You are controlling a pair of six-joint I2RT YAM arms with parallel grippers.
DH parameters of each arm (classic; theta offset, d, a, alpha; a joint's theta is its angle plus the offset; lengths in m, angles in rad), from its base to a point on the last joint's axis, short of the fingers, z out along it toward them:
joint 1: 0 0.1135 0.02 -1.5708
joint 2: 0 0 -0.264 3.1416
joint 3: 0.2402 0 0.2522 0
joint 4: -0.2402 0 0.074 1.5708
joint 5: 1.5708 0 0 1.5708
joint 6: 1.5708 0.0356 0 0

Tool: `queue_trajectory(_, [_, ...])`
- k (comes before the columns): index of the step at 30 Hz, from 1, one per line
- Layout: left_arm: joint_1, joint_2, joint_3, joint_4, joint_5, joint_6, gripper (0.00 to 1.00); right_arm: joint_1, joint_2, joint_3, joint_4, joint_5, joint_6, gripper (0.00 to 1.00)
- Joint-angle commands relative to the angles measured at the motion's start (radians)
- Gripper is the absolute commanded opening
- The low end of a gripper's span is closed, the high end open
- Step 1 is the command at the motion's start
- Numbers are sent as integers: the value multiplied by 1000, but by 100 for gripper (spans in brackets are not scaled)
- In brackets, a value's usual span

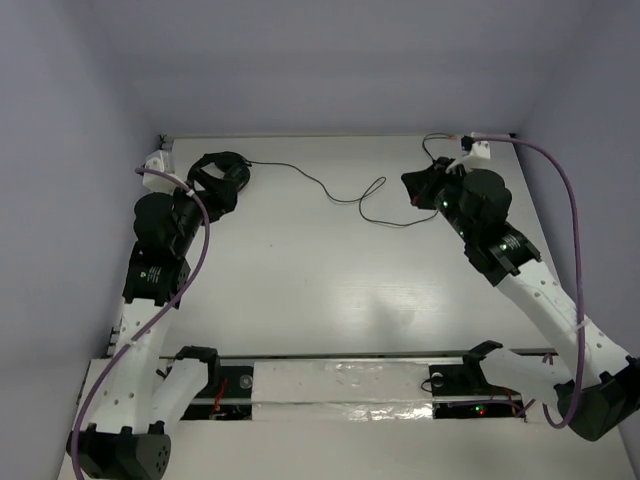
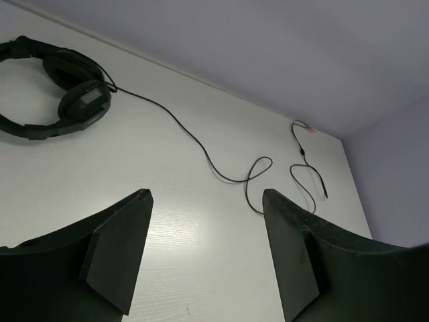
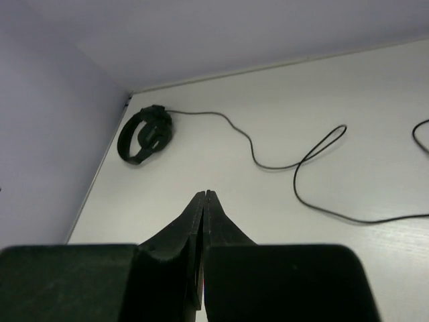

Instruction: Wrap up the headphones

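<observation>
Headphones upper left, nearest my left gripper — fingers wide; cable trails rightward toward right gripper, fingers pressed together, nothing seen held.

Left wrist view clips the headphones at its left edge. Right wrist view: the cable runs off-frame right.

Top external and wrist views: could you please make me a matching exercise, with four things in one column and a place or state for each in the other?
Things:
1. headphones
2. cable
3. left pincer
4. right pincer

Place or state:
A. shut
B. in the far left corner of the table
C. open
D. lying in loose curves across the far side

Pairs: 1-B, 2-D, 3-C, 4-A
</observation>
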Motion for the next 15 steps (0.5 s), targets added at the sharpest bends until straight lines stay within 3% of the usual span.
queue_trajectory(1, [2,25,69,-31,-78,23,64,31,-74,-115,95,-48,61,0])
queue_trajectory(5, [2,53,109,-53,-171,25,51,59,-88,-166,93,-60,64,0])
queue_trajectory(6, [2,85,129,-56,-187,22,36,68,-89,-169,92,-60,61,0])
queue_trajectory(9, [2,183,185,-87,-257,-1,16,68,-89,-169,93,-83,52,0])
queue_trajectory(12, [24,290,245,-98,-355,-1,7,68,-115,-180,106,-92,52,0])
queue_trajectory(15, [127,416,317,-127,-324,-17,5,68,-152,-194,110,-141,54,0])
